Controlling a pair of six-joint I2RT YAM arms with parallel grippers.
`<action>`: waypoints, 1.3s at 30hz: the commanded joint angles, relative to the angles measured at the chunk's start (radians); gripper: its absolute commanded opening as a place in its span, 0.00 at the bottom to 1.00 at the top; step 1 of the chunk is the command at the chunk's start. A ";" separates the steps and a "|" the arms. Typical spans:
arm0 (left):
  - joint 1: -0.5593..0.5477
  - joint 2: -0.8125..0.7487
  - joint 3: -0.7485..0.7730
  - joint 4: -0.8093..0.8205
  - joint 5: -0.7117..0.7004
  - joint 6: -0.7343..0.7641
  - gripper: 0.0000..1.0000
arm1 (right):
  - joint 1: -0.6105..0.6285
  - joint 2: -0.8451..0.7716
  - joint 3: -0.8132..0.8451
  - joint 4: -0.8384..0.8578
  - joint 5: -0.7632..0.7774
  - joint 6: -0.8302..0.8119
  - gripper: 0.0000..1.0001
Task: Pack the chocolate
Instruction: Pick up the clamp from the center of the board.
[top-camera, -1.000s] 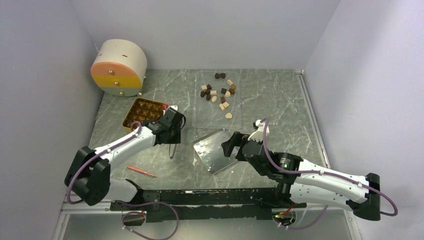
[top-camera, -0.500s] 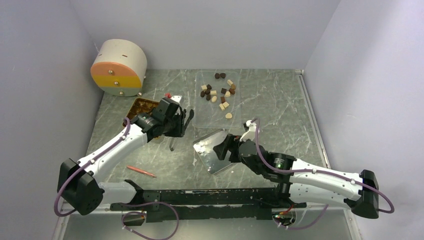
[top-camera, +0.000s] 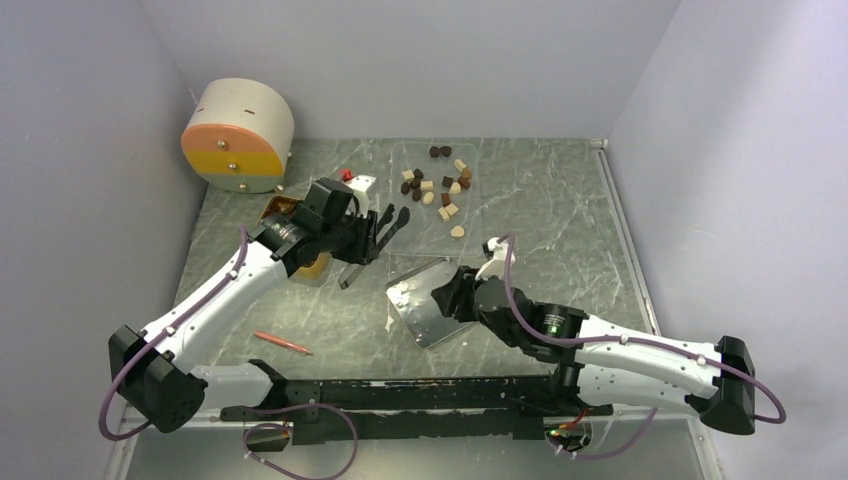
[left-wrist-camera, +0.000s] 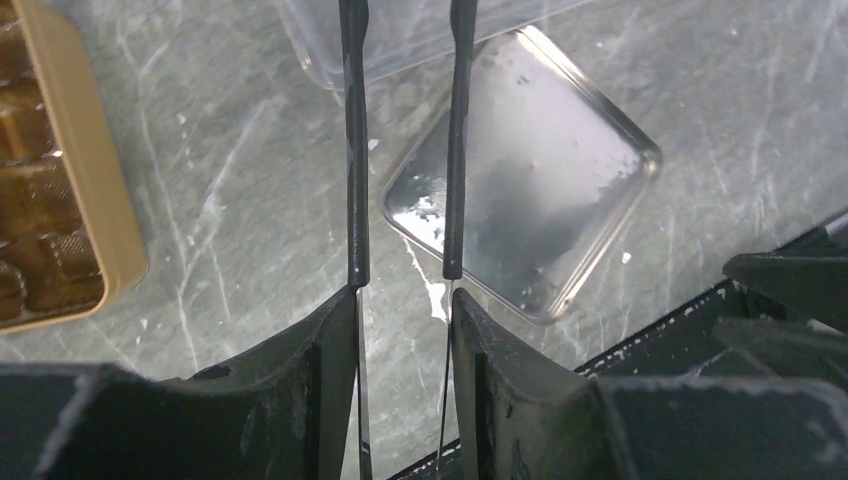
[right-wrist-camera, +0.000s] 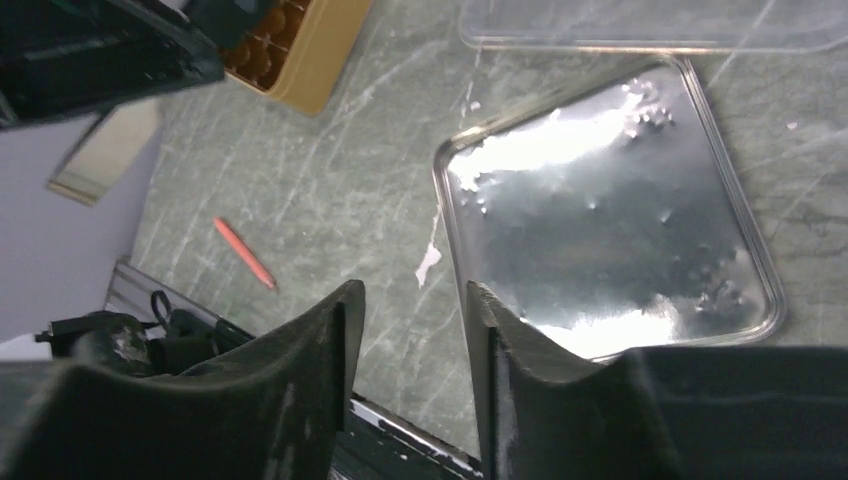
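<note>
Left gripper (top-camera: 388, 222): raised over the green marbled table (top-camera: 560, 210), between the golden-tan compartment box (left-wrist-camera: 95, 200) and the clear tray (top-camera: 425, 238), jaws closed part-way and pinching a thin two-pronged tool like tweezers (left-wrist-camera: 352, 150). One dark prong along the inner face of each finger, both running forward past the fingertips and out of the top of the left wrist view, above the near edge of the clear tray. Right gripper (right-wrist-camera: 410, 300): raised over the square silver tray (right-wrist-camera: 600, 200), jaws apart with only table showing in the gap, nothing between them. The chocolate (top-camera: 437, 188): dark brown, mid brown and cream pieces in a loose cluster on the far half of the clear tray at the back middle of the table, one cream piece lying apart towards the tray's near end; close to the left fingertips, well apart from the right arm. Compartment box largely hidden under the left arm from above; brown cells visible at its edge, filled or not cannot be told. Silver tray just in front of the clear tray, turned at an angle. Thin red-orange pen (top-camera: 282, 343) flat on the table near the left arm's base. Round cream, pink and yellow drawer unit (top-camera: 238, 135) in the back left corner.
</note>
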 joint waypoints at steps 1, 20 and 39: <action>-0.004 -0.026 0.031 0.028 0.147 0.098 0.42 | 0.002 -0.003 0.096 0.092 0.058 -0.032 0.39; -0.050 -0.071 -0.062 0.094 0.406 0.186 0.40 | -0.090 0.276 0.321 0.287 0.024 -0.096 0.00; -0.050 -0.103 -0.059 0.139 0.351 0.138 0.38 | -0.159 0.301 0.204 0.279 -0.073 -0.054 0.00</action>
